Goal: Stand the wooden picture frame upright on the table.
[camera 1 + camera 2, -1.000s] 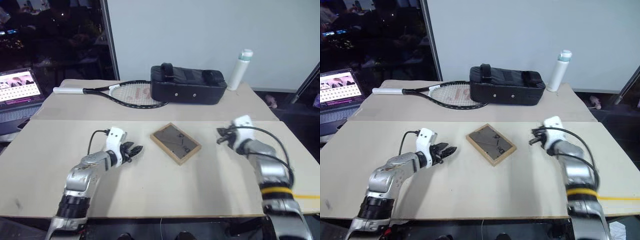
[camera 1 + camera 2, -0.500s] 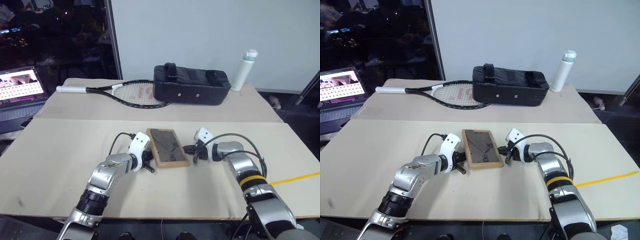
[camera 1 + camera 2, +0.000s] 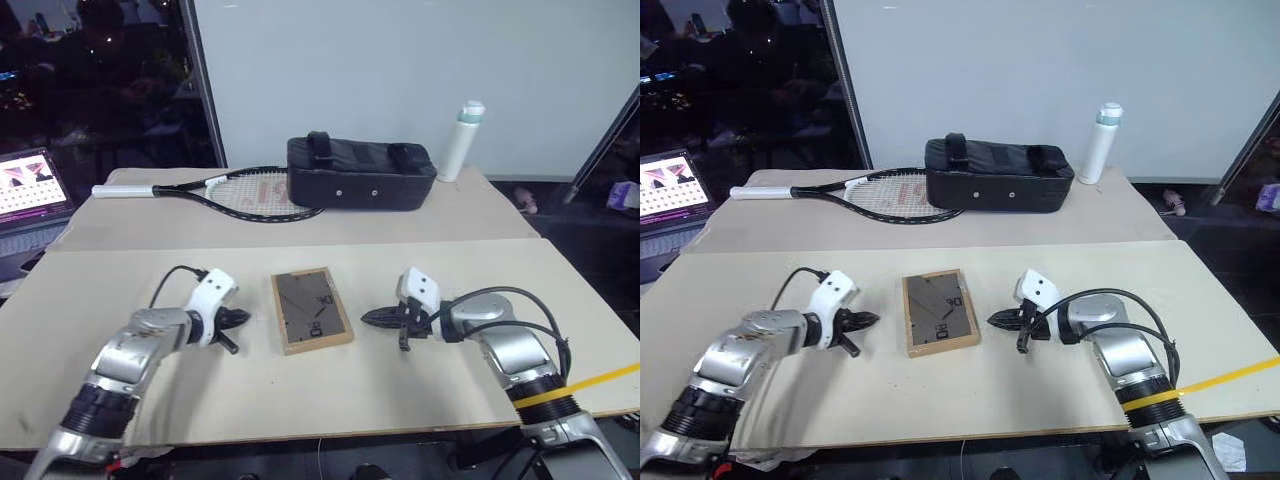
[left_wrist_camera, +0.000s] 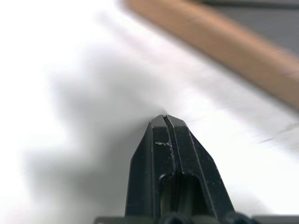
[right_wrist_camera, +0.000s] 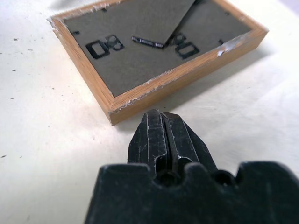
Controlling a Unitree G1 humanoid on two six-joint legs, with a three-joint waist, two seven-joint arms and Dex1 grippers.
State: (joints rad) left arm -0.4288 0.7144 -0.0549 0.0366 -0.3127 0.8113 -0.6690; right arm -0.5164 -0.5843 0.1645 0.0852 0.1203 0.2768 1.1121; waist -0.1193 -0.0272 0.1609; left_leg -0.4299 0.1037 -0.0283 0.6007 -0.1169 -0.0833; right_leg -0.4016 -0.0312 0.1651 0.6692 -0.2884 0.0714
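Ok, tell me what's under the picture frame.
The frame lies flat, back panel up, directly on the table. Nothing shows beneath it except tabletop around its edges. Its front face is pressed down and hidden, and so is the table surface it covers.

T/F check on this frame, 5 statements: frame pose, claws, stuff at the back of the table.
1. The wooden picture frame lies flat, back panel up. True.
2. The left claw grips the frame's edge. False: it is shut on nothing, apart from the frame.
3. The right claw is shut, beside the frame. True.
4. The tennis racket lies on top of the black bag. False: it lies on the table beside the bag.
5. A white bottle stands upright near the bag. True.
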